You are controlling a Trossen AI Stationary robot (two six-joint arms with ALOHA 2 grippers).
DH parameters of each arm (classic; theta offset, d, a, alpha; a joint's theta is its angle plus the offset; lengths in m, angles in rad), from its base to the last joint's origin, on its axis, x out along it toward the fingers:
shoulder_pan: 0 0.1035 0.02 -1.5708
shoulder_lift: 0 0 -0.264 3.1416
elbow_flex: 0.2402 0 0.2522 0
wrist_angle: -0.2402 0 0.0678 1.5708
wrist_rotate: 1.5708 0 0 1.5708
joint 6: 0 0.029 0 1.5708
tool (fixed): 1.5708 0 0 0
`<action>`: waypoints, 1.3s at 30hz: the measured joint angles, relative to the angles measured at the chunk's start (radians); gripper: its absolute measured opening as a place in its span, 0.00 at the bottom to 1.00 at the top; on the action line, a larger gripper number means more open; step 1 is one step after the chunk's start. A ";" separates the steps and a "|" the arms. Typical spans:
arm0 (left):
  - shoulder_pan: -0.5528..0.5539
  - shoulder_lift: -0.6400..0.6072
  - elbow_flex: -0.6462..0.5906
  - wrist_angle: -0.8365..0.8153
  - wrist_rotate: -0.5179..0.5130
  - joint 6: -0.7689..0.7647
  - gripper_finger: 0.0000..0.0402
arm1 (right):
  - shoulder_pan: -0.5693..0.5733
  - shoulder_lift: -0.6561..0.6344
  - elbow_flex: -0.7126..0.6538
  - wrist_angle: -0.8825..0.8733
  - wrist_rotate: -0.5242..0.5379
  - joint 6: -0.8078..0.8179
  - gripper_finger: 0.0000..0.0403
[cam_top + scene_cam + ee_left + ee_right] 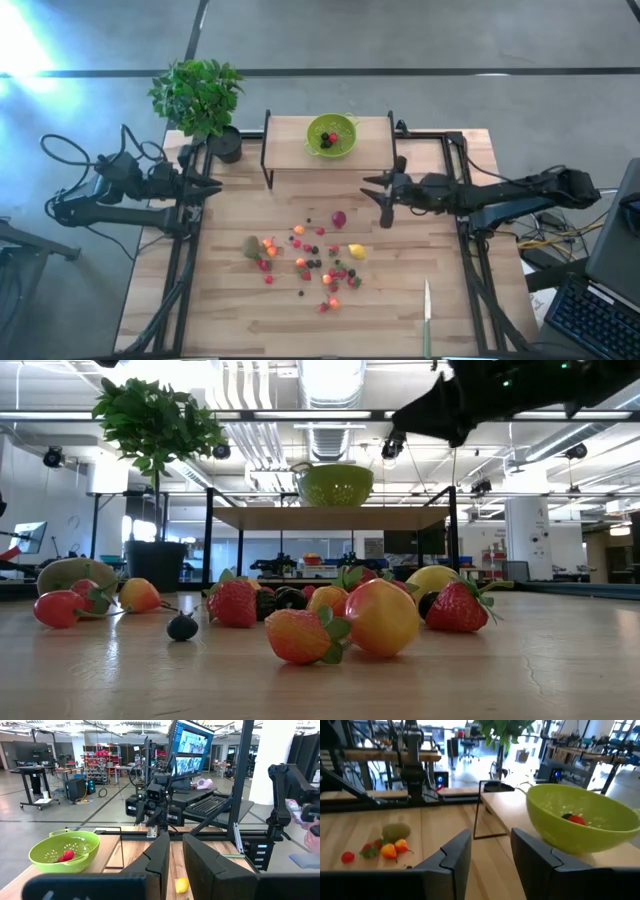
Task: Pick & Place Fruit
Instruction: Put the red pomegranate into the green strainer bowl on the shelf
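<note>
A pale wooden-plank table (400, 310) holds a scatter of small toy fruit (318, 265) across its middle, seen from above. No brand, label or readable writing shows on anything.

The pieces are glossy and smooth: red strawberries with green leaf caps, orange and yellow rounded pieces, and tiny dark berries. A fuzzy brown oval kiwi (252, 246) lies at the left edge of the scatter. A yellow lemon (356, 251) lies toward the right, and a dark purple piece (339, 218) sits at the far side of the group. A few red and dark pieces already lie inside a round lime-green bowl (344, 142) with small holes in its wall. The bowl stands on a wooden shelf (290, 145) with a thin black metal frame, at the table's far edge.

The left gripper (213, 187) hovers over the table's left side, well apart from the fruit. Its two flat dark fingers (159, 862) stand a narrow gap apart, holding nothing. The right gripper (368, 186) hovers between the shelf and the fruit. Its fingers (455, 855) are spread wider and are also empty.

A leafy green plant (198, 95) in a black pot stands at the far left corner. A slim knife (427, 315) lies near the front edge.
</note>
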 joint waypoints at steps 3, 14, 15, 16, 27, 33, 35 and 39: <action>0.000 0.000 0.000 0.000 0.000 0.000 0.16 | 0.002 0.076 0.031 -0.002 -0.002 -0.004 0.37; 0.000 0.000 0.000 0.000 0.000 0.000 0.16 | 0.013 0.324 0.205 0.005 -0.041 -0.005 0.44; 0.000 0.000 0.000 0.000 0.000 0.000 0.16 | 0.015 0.342 0.219 0.006 -0.045 -0.006 0.45; 0.000 0.000 0.000 0.000 0.000 0.000 0.16 | 0.015 0.360 0.231 0.006 -0.047 -0.007 0.45; -0.001 0.000 0.000 0.000 0.000 0.000 0.16 | 0.036 0.440 0.252 0.051 -0.051 -0.010 0.51; -0.001 0.000 0.000 0.000 0.000 0.000 0.16 | 0.037 0.418 0.233 0.053 -0.051 -0.019 0.53; -0.001 0.000 0.000 0.000 0.000 0.000 0.16 | 0.037 0.410 0.222 0.055 -0.051 -0.026 0.54; -0.001 0.000 0.000 0.000 0.000 0.000 0.16 | 0.036 0.392 0.189 0.065 -0.050 -0.021 0.55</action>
